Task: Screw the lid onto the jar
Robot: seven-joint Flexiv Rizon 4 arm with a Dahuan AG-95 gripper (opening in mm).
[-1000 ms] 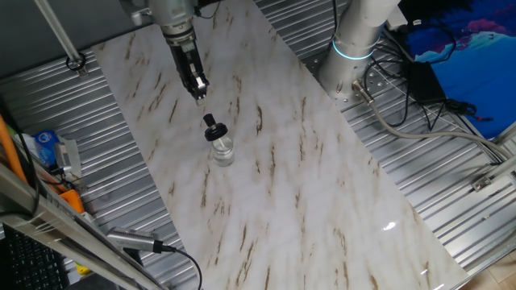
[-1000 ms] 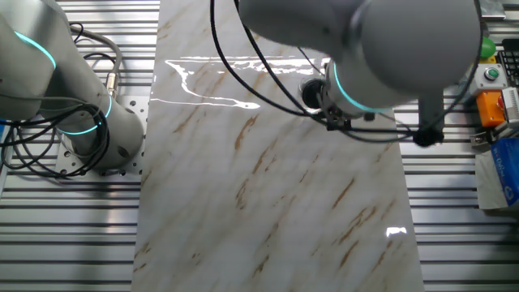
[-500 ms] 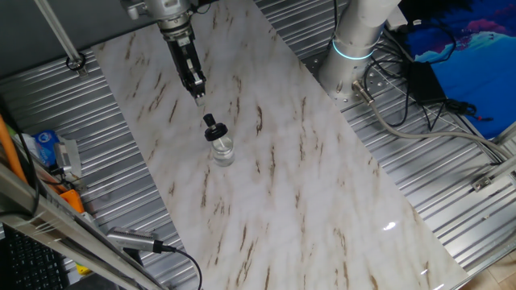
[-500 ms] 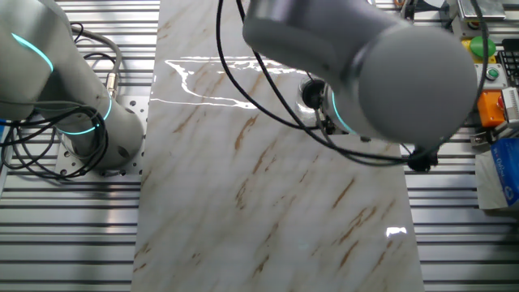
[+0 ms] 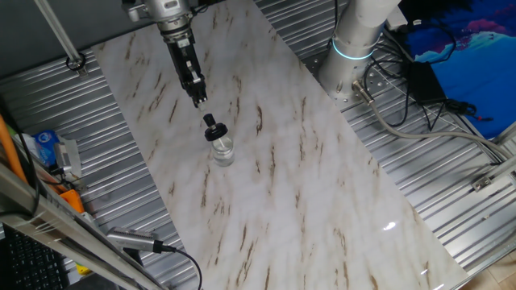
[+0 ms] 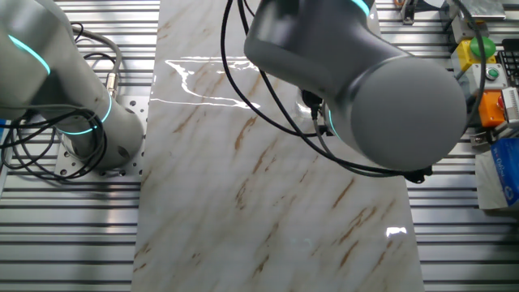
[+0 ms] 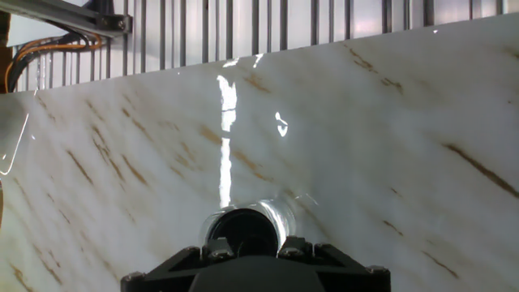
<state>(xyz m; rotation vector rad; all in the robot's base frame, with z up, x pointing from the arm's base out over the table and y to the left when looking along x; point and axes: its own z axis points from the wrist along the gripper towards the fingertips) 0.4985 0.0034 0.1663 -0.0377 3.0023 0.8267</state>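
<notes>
One fixed view: gripper [image 5: 198,100] suspended over marble-patterned table [image 5: 306,185], fingers slightly apart at the tips, clasping nothing. Below and just beyond the jaws, apart from them, jar [image 5: 221,149] upright on the slab, with lid [image 5: 212,125] seated on its mouth; tightness of the thread impossible to judge. Grey arm base with glowing cyan ring [image 5: 352,50] well to the far side of the jaws, cables [image 5: 403,121] trailing beside it on the ribbed metal bench. Blue-and-white packet [image 5: 47,145] well off toward the left edge, print too small to read. The other fixed view: large grey arm body [image 6: 381,97] blocks jaws, part of jar and lid showing beside it; orange box [image 6: 491,105] and green button [image 6: 485,49] at the right border, no legible lettering. Hand view: black gripper housing [image 7: 255,272] across the bottom edge, fingertips out of sight; jar [image 7: 272,217] directly ahead of the jaws, close against the housing, dark lid [image 7: 242,230] filling its near end. No brand or label readable in any view.
</notes>
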